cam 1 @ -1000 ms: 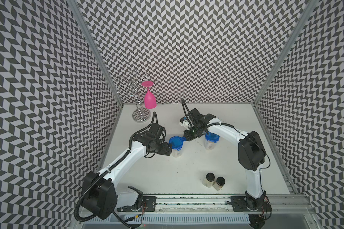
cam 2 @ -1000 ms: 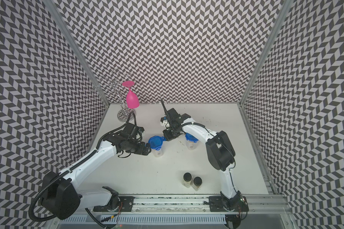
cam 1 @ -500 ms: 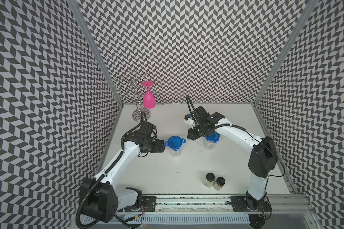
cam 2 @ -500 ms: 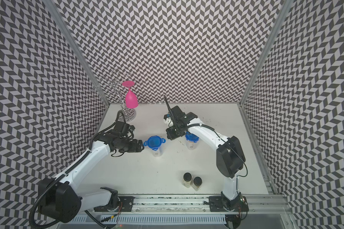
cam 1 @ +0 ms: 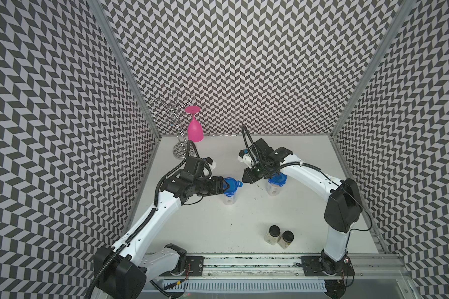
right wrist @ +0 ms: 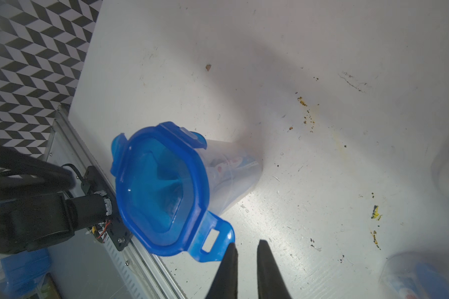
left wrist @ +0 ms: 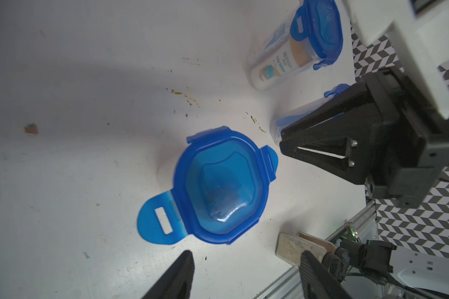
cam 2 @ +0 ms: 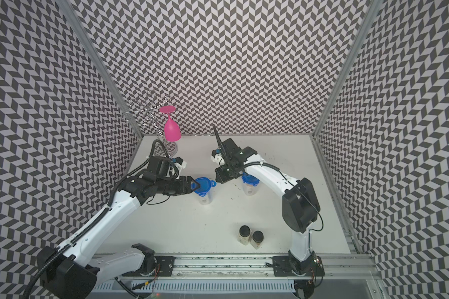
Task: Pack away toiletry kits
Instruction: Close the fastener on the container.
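Note:
A clear tub with a blue lid [cam 1: 232,185] [left wrist: 218,186] [right wrist: 156,186] stands mid-table. Two of its lid tabs flare outward [left wrist: 161,222] [left wrist: 268,160]. A toothpaste tube [right wrist: 233,163] shows through its wall. My left gripper [cam 1: 227,186] [left wrist: 246,261] is at the lid's left edge, jaws open and empty, near one flared tab. My right gripper [cam 1: 244,179] [right wrist: 246,247] hovers at the tub's right, jaws nearly together and empty, one fingertip against the other tab [right wrist: 213,240]. A second lidded tub [cam 1: 276,182] stands under the right arm. Another lidded tub [left wrist: 296,46] shows beyond it.
Two black-capped jars [cam 1: 278,236] stand near the front right. A pink glass [cam 1: 194,130] hangs on a wire rack [cam 1: 178,124] at the back left corner. Patterned walls close in three sides, and a metal rail [cam 1: 244,266] runs along the front edge.
My left gripper drew back to the left, then returned to the lid's left edge with its jaws narrower. The right gripper stayed shut beside the tub, shifting only slightly.

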Robot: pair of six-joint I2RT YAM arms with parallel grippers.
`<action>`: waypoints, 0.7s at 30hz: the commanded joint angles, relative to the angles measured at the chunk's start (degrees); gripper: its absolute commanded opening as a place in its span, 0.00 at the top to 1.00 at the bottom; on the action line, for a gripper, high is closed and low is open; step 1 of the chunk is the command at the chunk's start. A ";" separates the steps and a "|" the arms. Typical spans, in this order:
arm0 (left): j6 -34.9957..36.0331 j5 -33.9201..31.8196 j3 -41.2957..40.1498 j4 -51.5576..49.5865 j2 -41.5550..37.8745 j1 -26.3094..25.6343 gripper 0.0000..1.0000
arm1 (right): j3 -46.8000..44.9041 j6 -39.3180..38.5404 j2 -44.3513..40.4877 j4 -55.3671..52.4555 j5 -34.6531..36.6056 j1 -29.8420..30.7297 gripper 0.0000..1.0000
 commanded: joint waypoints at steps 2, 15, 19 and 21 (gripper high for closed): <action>-2.43 -0.12 -1.34 3.15 1.63 -0.60 0.35 | -1.29 0.11 -0.81 2.94 -1.74 0.56 0.84; 0.73 -4.54 -0.51 1.49 4.53 -0.42 0.38 | -1.21 0.29 1.34 3.61 -2.69 0.67 0.84; 1.90 -6.16 1.71 -0.77 4.94 0.11 0.38 | -1.24 0.31 1.52 3.87 -2.94 0.75 0.85; 2.14 -6.13 1.81 -0.89 4.48 0.76 0.39 | -1.20 0.28 1.62 3.78 -2.83 0.74 0.85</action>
